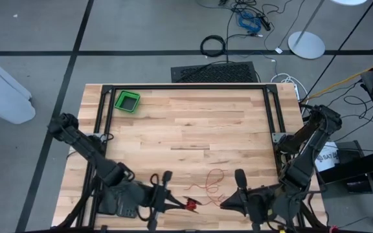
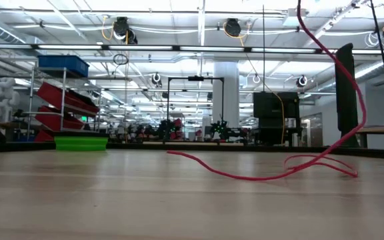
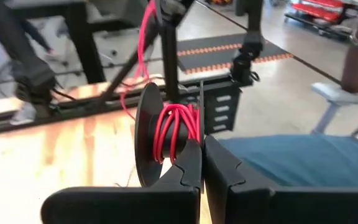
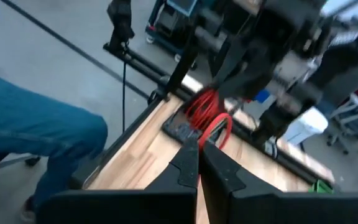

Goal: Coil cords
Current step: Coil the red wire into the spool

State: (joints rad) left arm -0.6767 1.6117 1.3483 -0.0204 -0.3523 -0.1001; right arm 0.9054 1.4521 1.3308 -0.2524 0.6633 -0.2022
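The left gripper (image 1: 173, 204) is working at the table's (image 1: 186, 123) near edge, left of centre. Its fingers (image 3: 188, 165) are pressed together on a black spool (image 3: 148, 140), which is carrying several turns of the red cord (image 3: 173, 130). In the high view the spool is showing only as a small red and dark spot at the fingertips.

The right gripper (image 1: 228, 202) is positioned at the near edge, right of centre, pointing toward the left gripper. Its fingers (image 4: 188, 158) are closed, with a strand of the cord running right at their tips; whether that strand is pinched cannot be told.

The loose remainder of the cord (image 1: 212, 181) is lying in thin loops on the table between the two grippers and slightly farther in from the near edge. In the low view one strand is rising from the tabletop loops up out of the picture.

A green bin (image 1: 127, 101) is sitting near the far left corner.
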